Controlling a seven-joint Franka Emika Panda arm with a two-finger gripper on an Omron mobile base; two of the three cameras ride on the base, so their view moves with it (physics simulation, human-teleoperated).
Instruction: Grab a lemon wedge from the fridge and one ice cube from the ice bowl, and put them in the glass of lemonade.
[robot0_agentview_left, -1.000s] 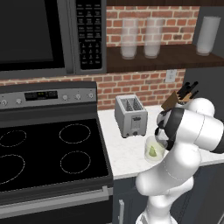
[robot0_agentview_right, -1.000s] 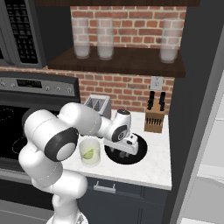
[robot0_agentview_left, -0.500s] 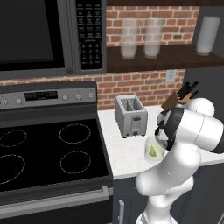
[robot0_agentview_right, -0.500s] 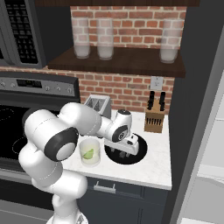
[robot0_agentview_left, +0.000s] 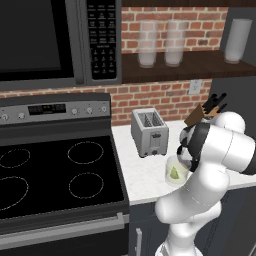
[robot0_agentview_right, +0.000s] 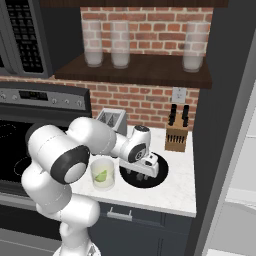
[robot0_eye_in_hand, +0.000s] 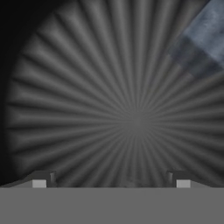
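Observation:
The black ice bowl (robot0_agentview_right: 163, 171) sits on the white counter right of the glass of lemonade (robot0_agentview_right: 102, 173) (robot0_agentview_left: 176, 171). A yellow-green lemon wedge (robot0_agentview_right: 101, 176) (robot0_agentview_left: 174, 173) floats inside that glass. My gripper (robot0_agentview_right: 143, 173) is lowered into the bowl. In the hand view the gripper (robot0_eye_in_hand: 110, 181) is open, its fingertips (robot0_eye_in_hand: 39, 182) wide apart over the ribbed black bowl floor (robot0_eye_in_hand: 131, 118), nothing between them. A pale blue-grey ice cube (robot0_eye_in_hand: 201, 39) lies toward the upper right, away from the fingers. The grey fridge (robot0_agentview_right: 222, 150) stands at the right.
A silver toaster (robot0_agentview_left: 149, 132) (robot0_agentview_right: 112, 119) stands behind the glass. A wooden knife block (robot0_agentview_right: 176, 136) is at the back by the brick wall. The black stove (robot0_agentview_left: 50, 170) lies left of the counter. Frosted glasses (robot0_agentview_right: 112, 45) stand on the shelf above.

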